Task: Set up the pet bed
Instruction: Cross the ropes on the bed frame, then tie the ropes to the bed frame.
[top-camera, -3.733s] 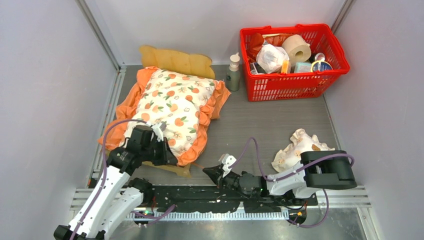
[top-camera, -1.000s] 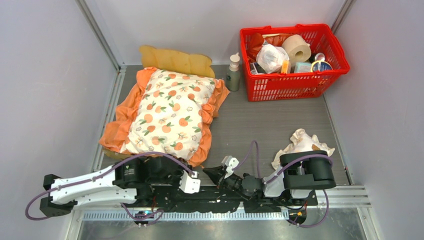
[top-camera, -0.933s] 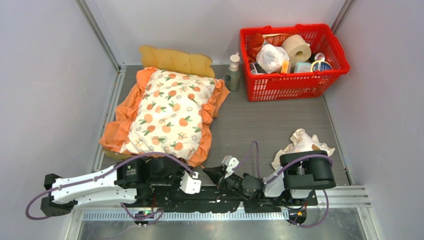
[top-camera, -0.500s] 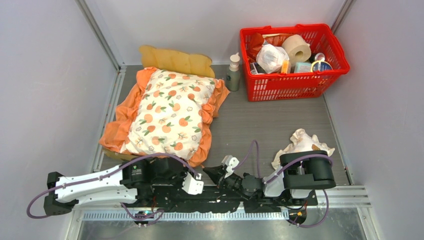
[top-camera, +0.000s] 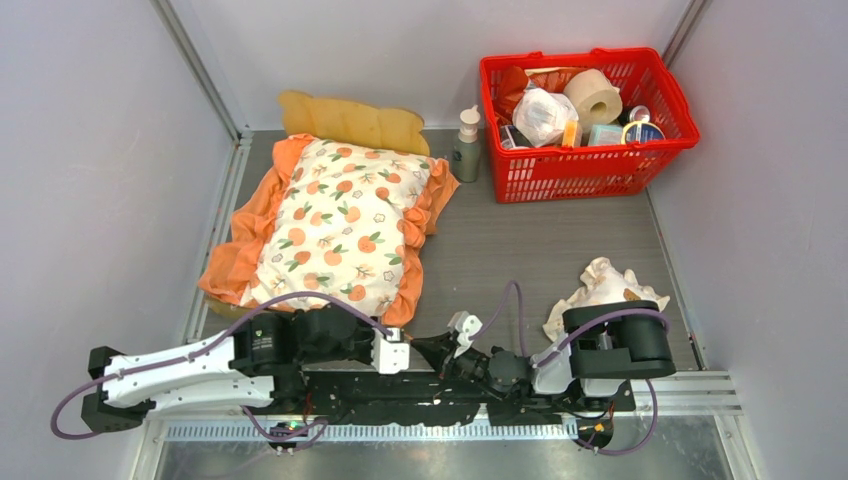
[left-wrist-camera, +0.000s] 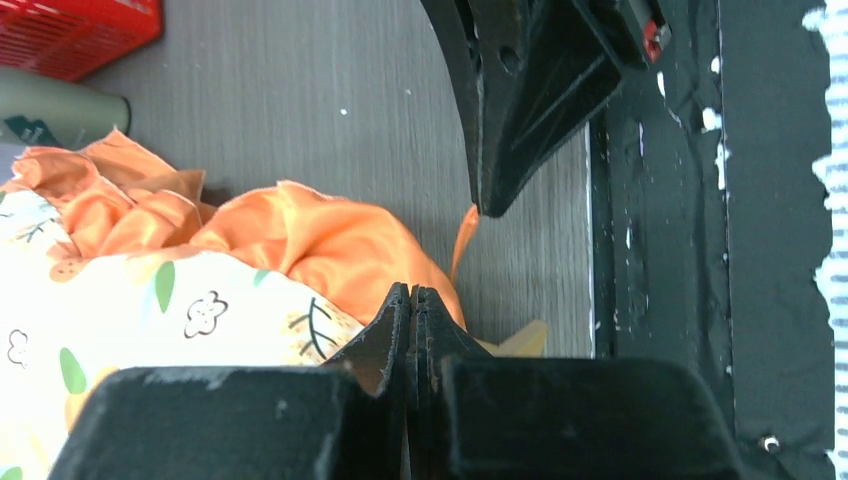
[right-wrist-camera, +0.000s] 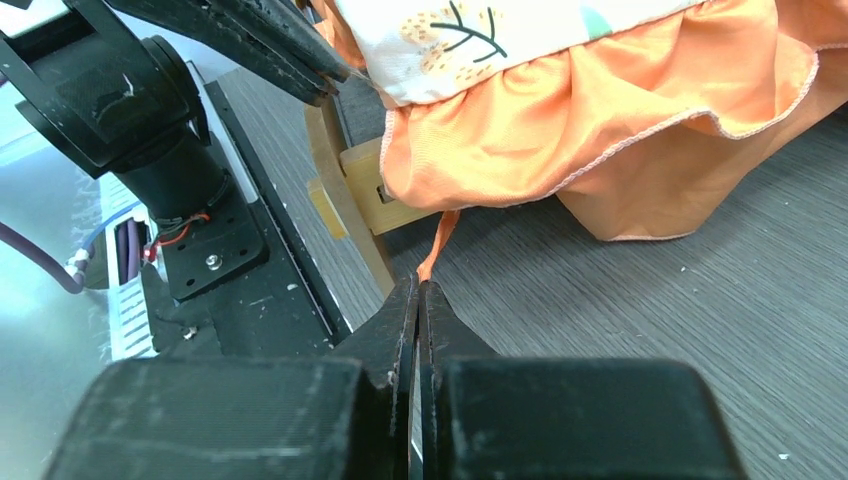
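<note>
Now: left fingers (left-wrist-camera: 392, 335) pressed together, empty, above the near edge of the table (top-camera: 520, 240), just beside the cushion (top-camera: 340, 225) ruffle. Right fingers (right-wrist-camera: 398, 325) also together, holding a thin orange ribbon, tips facing the left ones. Pet bed (top-camera: 350, 120) far left under the cushion, headboard toward the back wall. Frilled pillow (top-camera: 600, 290) by the right arm; red basket (top-camera: 585, 175) far right.

The left arm (top-camera: 170, 372) and right arm (top-camera: 610, 342) have white links, black joints, purple cables (top-camera: 300, 298), black tapered fingers (left-wrist-camera: 380, 335).
</note>
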